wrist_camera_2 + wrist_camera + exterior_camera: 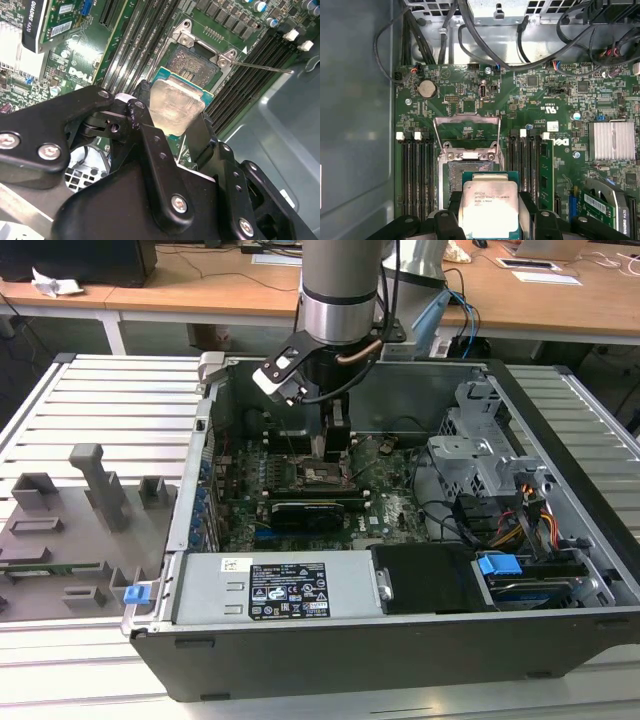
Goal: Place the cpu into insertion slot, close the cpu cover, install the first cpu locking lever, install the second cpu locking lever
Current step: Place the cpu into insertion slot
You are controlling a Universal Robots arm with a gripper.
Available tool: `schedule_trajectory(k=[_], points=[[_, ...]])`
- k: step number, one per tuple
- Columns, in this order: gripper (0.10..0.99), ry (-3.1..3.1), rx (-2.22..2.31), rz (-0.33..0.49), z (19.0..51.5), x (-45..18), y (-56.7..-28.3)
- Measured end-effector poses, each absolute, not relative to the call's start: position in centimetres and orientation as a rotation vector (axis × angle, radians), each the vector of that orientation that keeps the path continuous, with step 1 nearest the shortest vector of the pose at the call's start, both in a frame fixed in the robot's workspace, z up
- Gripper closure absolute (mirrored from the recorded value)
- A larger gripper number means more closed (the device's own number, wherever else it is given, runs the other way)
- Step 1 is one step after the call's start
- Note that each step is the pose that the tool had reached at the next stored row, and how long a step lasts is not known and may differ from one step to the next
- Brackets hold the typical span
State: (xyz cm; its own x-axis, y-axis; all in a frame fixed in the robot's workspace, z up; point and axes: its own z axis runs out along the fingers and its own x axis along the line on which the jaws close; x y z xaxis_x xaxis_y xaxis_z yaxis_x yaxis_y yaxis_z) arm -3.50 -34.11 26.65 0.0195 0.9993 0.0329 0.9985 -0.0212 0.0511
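The cpu (490,200), a single silver-topped chip on a green base, is clenched between the gripper's (490,220) two black fingers (454,207), one on each of two opposite edges. It hangs partly over the one insertion slot (470,172), whose dark centre shows just beyond the fingertips; I cannot tell whether chip and socket touch.

Beyond the socket, farther from the gripper, the one cpu cover (466,120) stands tilted up and open. In the second wrist view one thin metal lever (260,66) sticks out from the socket's far corner.

Long black memory slots (417,170) run on both sides of the fingers, with four white clips (399,135) at their ends. Farther off lie one coin battery (426,89) and one finned heat sink (611,141).
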Motion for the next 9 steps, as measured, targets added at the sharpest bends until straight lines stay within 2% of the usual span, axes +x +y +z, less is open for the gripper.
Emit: schedule_trajectory(k=[9], points=[[0.557, 2.187, 2.232, 0.089, 26.12, -3.53, -34.09]])
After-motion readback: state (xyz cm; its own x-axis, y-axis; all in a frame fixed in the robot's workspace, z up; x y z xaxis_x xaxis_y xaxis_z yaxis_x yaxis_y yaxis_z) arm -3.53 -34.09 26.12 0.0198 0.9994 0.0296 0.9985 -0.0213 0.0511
